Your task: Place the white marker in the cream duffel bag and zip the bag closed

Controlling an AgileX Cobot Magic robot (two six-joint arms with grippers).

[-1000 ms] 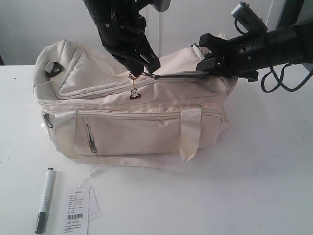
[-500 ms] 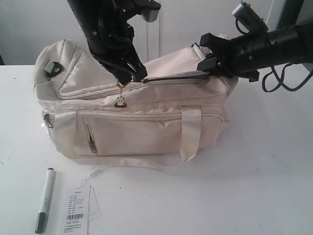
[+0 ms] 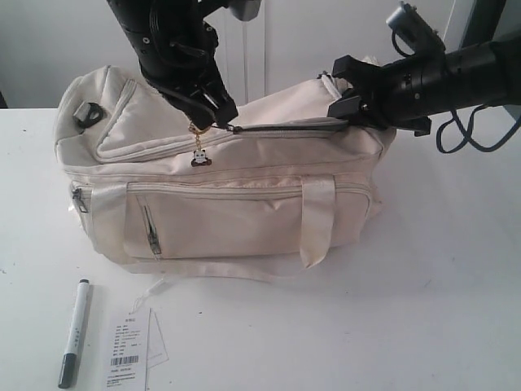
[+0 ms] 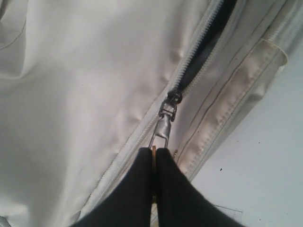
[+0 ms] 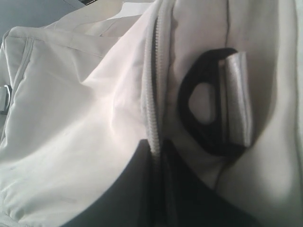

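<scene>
Fabric on the cream duffel bag (image 3: 244, 220) is looking soft and slack, likely sagging unless kept taut, so the grey metal zipper pull (image 4: 163, 130) is the sensible hold for running the zip. The left gripper (image 4: 155, 152) is reaching down over the bag's top, pinching that pull tight, with a panda charm (image 3: 200, 159) dangling below. The right gripper (image 5: 158, 151) is coming in level from the side, clamping the bag's end at the zipper line. The white marker (image 3: 74, 332), probably light, stiff and smooth, is lying on the table (image 3: 366, 326) in front of the bag beside a paper tag (image 3: 130, 350), and is best taken across its barrel.
</scene>
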